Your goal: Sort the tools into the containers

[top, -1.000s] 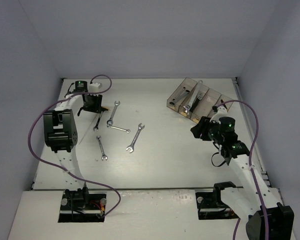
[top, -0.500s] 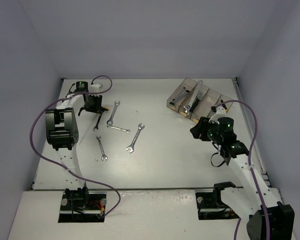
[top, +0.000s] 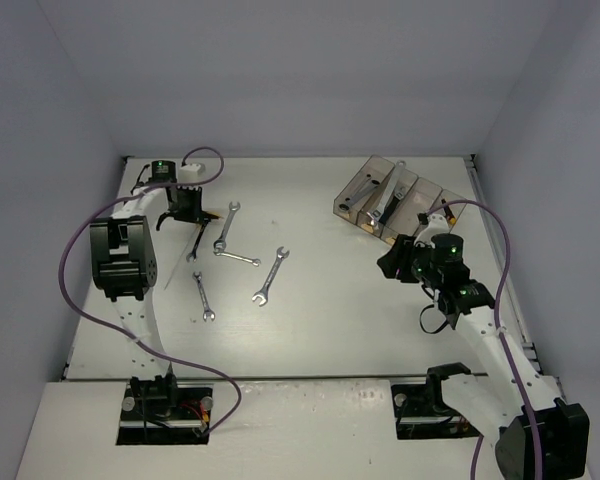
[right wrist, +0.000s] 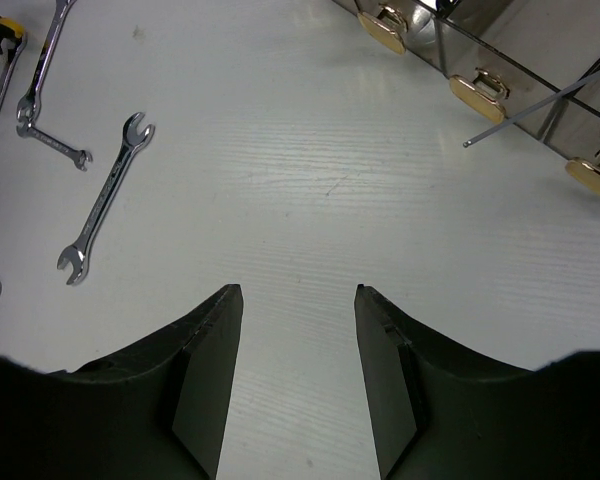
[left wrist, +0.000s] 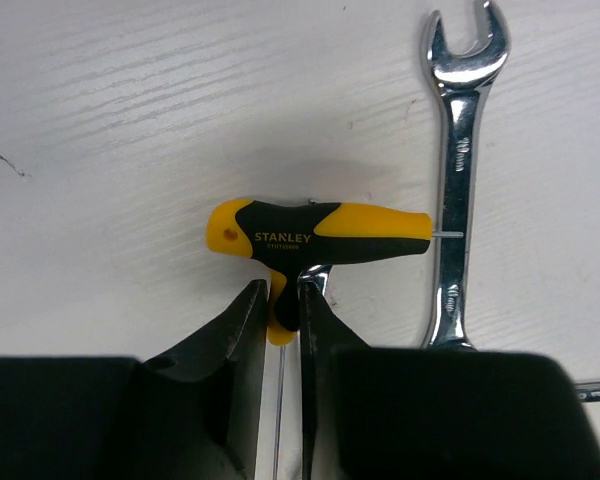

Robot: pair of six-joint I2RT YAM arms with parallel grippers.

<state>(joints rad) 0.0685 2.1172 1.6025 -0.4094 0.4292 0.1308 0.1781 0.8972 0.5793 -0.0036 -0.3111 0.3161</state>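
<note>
Showing the left gripper [left wrist: 280,300] at the far left of the table [top: 330,320], jaws drawn almost together and pinching the short neck of a yellow-and-black T-handle driver [left wrist: 320,232], just under its crossbar. The crossbar lies crosswise in the wrist view and the thin steel shaft runs back between the jaws; whether the handle rests on the table or sits just above it cannot be told. Just beside the handle's right end lies a silver neighbouring wrench [left wrist: 460,170], its open end pointing away from the camera.

Nearer the middle of the table lie a short wrench [top: 238,257], a double-ended wrench [top: 271,275] and a slim wrench [top: 203,296], all apart from one another.

The right gripper [right wrist: 298,292] hangs over bare table on the right side, jaws spread and holding nothing.

The containers [top: 358,186], a joined row of smoky translucent bins with yellowish end labels [right wrist: 477,100], stand diagonally near the far right corner. A binned wrench [top: 388,192] rests in one, and a thin metal rod [right wrist: 540,105] pokes out of another.
</note>
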